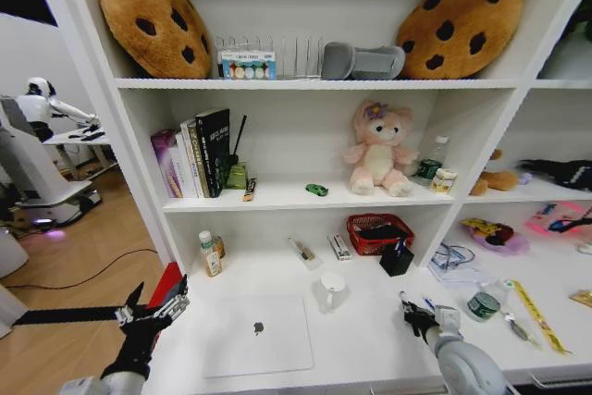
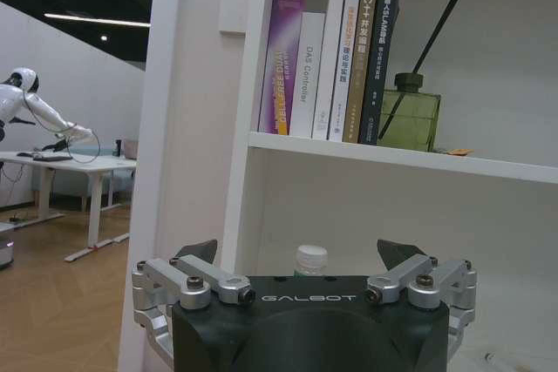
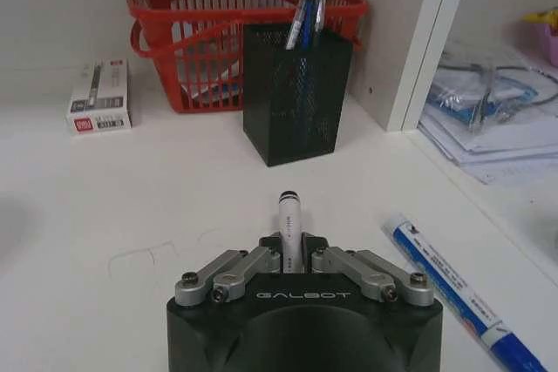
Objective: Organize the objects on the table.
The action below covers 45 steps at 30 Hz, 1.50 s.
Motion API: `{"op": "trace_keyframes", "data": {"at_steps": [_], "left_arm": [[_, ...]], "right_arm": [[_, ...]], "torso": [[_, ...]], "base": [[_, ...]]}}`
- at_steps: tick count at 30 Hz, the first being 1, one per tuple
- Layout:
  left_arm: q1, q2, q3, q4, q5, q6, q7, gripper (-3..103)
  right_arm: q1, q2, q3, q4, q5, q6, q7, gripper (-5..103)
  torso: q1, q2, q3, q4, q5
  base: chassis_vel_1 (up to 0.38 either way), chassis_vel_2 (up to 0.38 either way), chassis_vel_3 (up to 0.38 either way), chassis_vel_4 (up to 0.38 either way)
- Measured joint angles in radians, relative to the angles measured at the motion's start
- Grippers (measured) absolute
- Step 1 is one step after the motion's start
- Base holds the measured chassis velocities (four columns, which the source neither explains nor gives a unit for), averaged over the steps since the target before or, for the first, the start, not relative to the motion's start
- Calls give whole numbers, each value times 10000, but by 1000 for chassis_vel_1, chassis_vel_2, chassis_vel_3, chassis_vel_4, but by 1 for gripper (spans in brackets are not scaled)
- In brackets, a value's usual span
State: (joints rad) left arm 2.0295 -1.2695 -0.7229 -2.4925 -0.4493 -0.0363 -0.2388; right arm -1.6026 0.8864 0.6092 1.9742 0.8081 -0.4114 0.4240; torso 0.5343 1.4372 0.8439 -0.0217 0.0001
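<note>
Left pincer (image 1: 153,314): off the counter's (image 1: 370,339) left edge, held above the floor, fingers spread, nothing between them. In its wrist view it faces the shelf with upright books (image 2: 336,54).

Silver laptop (image 1: 258,334): lid closed, flat on the counter front-left. White mug (image 1: 332,289) just right of it.

Right pincer (image 3: 293,254): low over the counter, right of the mug, clenched on a pen (image 3: 289,226) whose tip points toward the black mesh pen holder (image 3: 296,93). Red basket (image 3: 218,37) directly behind the holder.

Blue marker (image 3: 458,294): lying on the counter beside the right pincer.

Yellow ruler (image 1: 538,316): far right, flat.
</note>
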Motion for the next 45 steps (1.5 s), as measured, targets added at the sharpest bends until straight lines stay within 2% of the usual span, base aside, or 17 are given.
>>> {"op": "trace_keyframes", "data": {"at_steps": [3, 4, 6, 7, 9, 10, 11, 13, 19, 22, 32, 45], "left_arm": [[0, -1, 17, 9, 4, -2, 0, 100], [0, -1, 17, 9, 4, -2, 0, 100], [-4, 0, 24, 11, 5, -3, 0, 100], [-4, 0, 24, 11, 5, -3, 0, 100], [11, -17, 26, 11, 2, -6, 0, 100], [11, -17, 26, 11, 2, -6, 0, 100], [26, -27, 26, 11, 4, -12, 0, 100], [26, -28, 22, 10, 4, -14, 0, 100], [9, 19, 28, 45, -3, -16, -4, 100], [32, 20, 37, 75, -2, -34, -6, 100], [61, 3, 21, 105, 39, -22, -65, 100], [103, -87, -25, 142, 58, -1, -86, 100]], "right_arm": [[135, 27, 56, -3, -1239, 1084, -396, 11], [135, 27, 56, -3, -1239, 1084, -396, 11], [380, 26, 73, -138, -2225, 2149, -822, 11], [380, 26, 73, -138, -2225, 2149, -822, 11], [901, 19, 12, -404, -3107, 3299, -1066, 11], [901, 19, 12, -404, -3107, 3299, -1066, 11], [1318, 3, -104, -623, -3381, 3841, -1088, 11], [1807, -21, -269, -875, -3478, 4264, -1077, 11], [2353, 20, -483, -1419, -3654, 4648, -1050, 11], [3100, 125, -798, -2259, -3783, 4909, -1057, 11], [5083, 232, -1520, -4040, -3648, 4983, -1189, 11], [6044, 536, -2378, -5611, -3798, 5455, -1432, 11]], "torso": [[0, 0, 0, -1, -1], [0, 0, 0, -1, -1], [0, 0, 0, 0, -1], [0, 0, 0, 0, -1], [0, 0, 0, 0, -2], [0, 0, 0, 0, -2], [0, 0, 0, 3, -1], [0, -1, 1, 4, -1], [0, 0, 0, -1, -1], [0, -1, 1, -2, 2], [1, -1, 1, 3, -2], [-1, -1, 0, 0, -2]], "base": [[0, 0, 0, 0], [0, 0, 0, 0], [0, 0, 0, 0], [0, 0, 0, 0], [0, 0, 0, 0], [0, 0, 0, 0], [0, 0, 0, 0], [0, 0, 0, 0], [0, 0, 0, 0], [0, 0, 0, 0], [0, 0, 0, 0], [0, 0, 0, 0]]}}
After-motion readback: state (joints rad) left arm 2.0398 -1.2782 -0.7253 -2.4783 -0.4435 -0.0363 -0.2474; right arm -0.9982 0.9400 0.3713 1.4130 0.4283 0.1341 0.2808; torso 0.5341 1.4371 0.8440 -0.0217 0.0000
